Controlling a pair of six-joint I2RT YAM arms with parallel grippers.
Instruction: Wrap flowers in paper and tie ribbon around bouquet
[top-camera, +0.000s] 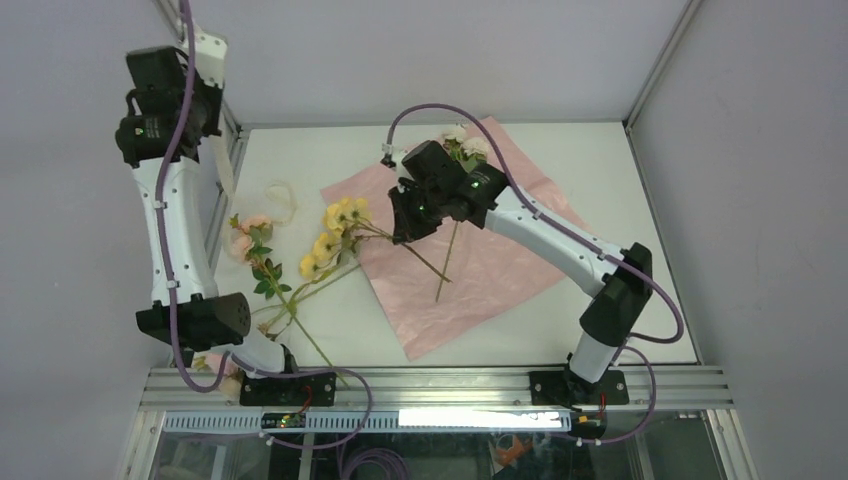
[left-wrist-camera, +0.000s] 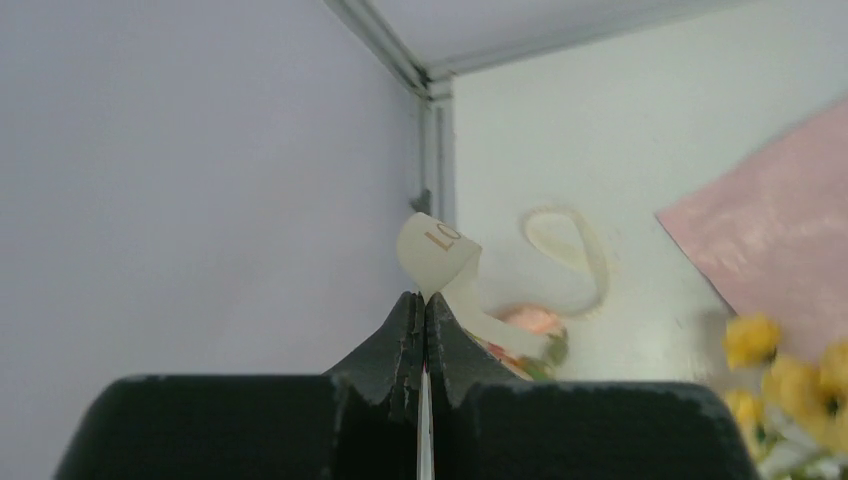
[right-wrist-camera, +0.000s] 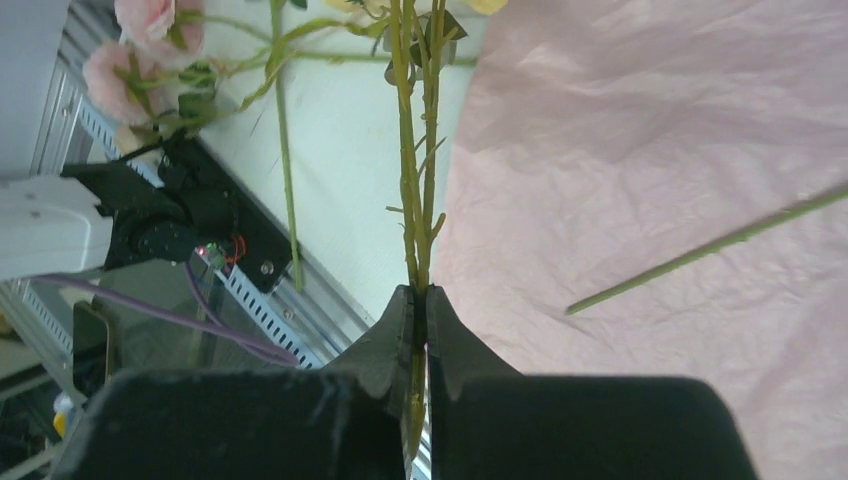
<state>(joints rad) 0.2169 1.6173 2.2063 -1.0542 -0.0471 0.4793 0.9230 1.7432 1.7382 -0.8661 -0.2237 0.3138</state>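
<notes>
The pink paper (top-camera: 480, 250) lies flat on the table, pink side up. The right gripper (right-wrist-camera: 421, 292) is shut on the thin green stems (right-wrist-camera: 417, 190) of the yellow flowers (top-camera: 338, 222) at the paper's left edge. A pale bloom (top-camera: 466, 146) lies on the paper with its stem (right-wrist-camera: 700, 250) running towards me. More pink flowers (top-camera: 246, 238) lie on the bare table to the left. The left gripper (left-wrist-camera: 425, 297) is raised high at the back left corner and shut on the cream ribbon (left-wrist-camera: 437, 250). The ribbon's loose loop (top-camera: 282, 197) rests on the table below.
The enclosure's wall and metal corner post (left-wrist-camera: 436, 140) stand close behind the left gripper. An aluminium rail (top-camera: 430, 385) with both arm bases runs along the near edge. The right arm's elbow (top-camera: 615, 290) hangs over the paper's right corner.
</notes>
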